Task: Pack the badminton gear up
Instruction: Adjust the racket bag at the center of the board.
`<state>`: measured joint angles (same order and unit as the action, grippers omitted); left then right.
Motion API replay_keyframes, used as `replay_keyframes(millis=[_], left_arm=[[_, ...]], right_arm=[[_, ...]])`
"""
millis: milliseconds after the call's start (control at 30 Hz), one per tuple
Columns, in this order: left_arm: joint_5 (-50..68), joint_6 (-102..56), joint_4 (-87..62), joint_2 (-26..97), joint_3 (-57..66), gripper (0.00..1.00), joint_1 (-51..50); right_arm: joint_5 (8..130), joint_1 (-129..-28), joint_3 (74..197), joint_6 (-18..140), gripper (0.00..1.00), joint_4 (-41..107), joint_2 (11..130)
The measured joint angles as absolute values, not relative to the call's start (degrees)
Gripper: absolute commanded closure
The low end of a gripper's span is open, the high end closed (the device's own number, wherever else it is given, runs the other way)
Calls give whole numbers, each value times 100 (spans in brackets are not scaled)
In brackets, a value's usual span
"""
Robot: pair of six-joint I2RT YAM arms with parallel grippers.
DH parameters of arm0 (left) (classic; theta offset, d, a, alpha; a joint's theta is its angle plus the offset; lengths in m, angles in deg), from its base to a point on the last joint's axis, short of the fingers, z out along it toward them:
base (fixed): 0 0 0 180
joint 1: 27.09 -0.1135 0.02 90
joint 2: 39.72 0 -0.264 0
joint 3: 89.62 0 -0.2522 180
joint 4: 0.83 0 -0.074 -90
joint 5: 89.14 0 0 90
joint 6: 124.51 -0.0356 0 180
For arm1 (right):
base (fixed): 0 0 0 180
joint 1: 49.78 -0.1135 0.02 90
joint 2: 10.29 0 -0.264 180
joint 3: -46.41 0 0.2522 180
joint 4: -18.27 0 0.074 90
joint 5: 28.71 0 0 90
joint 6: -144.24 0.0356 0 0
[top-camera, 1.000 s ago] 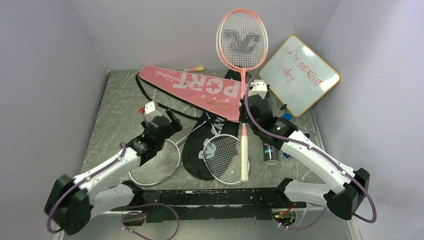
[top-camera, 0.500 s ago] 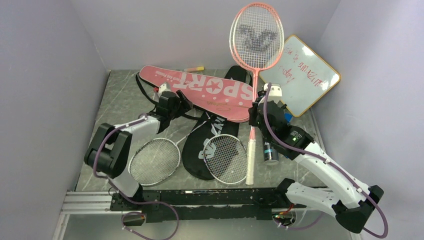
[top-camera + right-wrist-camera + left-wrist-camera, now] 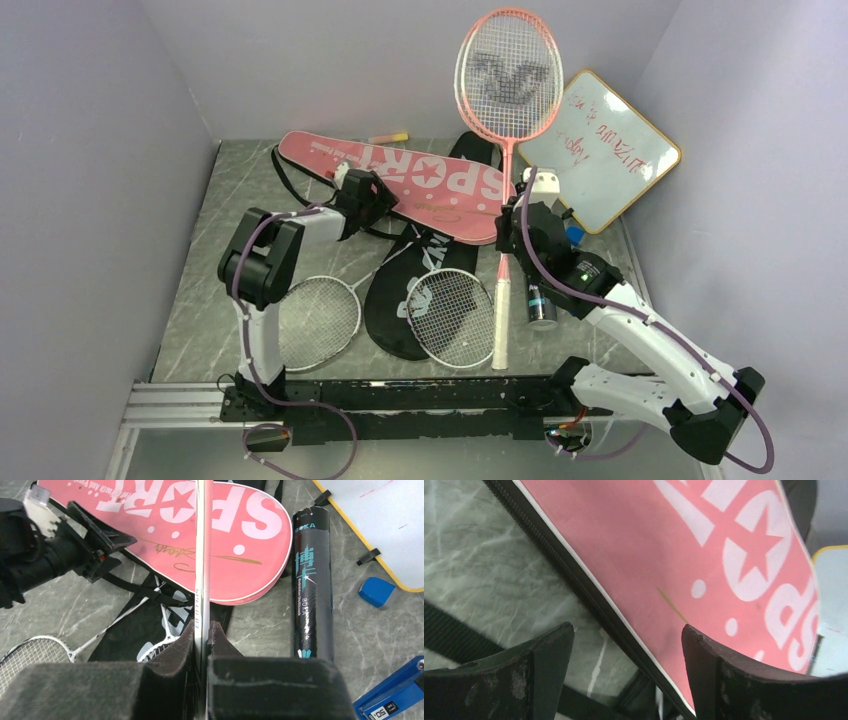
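Badminton gear is spread over the grey marbled tabletop (image 3: 205, 260): a flat pink fabric "SPORT" racket cover (image 3: 420, 185) lies at the back, partly over a long black racket cover (image 3: 392, 315), two thin white-framed rackets (image 3: 315, 322) rest nearer the front, one partly on the black cover, and a dark cylindrical tube (image 3: 311, 585) lies just beside the pink cover's rounded end. The right claw (image 3: 201, 630) is pinched tight on the thin shaft of the pink-framed racket (image 3: 505, 75), whose head is raised against the back wall while its white handle points down toward the front. The left claw (image 3: 626, 650) stands wide apart and holds nothing, its fingers straddling the black zipped edge of the pink cover. The racket looks light and stiff, but its smooth thin shaft could swivel in a pinch, so a hold nearer the handle would likely steady it, and the strings should be spared. The cover seems soft and floppy, probably best taken by that zipped edge, so one side can be lifted for the racket head
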<state>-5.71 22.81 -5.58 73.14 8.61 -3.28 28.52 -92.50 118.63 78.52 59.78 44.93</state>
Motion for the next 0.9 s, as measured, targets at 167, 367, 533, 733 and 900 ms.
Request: replay_keyframes(millis=[167,367,533,733,900], left_arm=[[-468,2681,-175,7747,702,77,-341],[-158,2985,671,8147,734,95,-496],[-590,2946,872,7472,1510,95,-640],[-1475,2762,780,5426,2750,95,-695],[-2380,2343,675,3723,3300,95,-518]], right_arm=[[2849,-9250,11861,7825,100,5930,4520],[2860,-9250,11826,7830,100,5884,4526],[2939,-9246,11699,7930,100,5906,4618],[3352,-9237,11288,8153,100,5893,5053],[3794,-9228,10969,8289,100,5893,5372]])
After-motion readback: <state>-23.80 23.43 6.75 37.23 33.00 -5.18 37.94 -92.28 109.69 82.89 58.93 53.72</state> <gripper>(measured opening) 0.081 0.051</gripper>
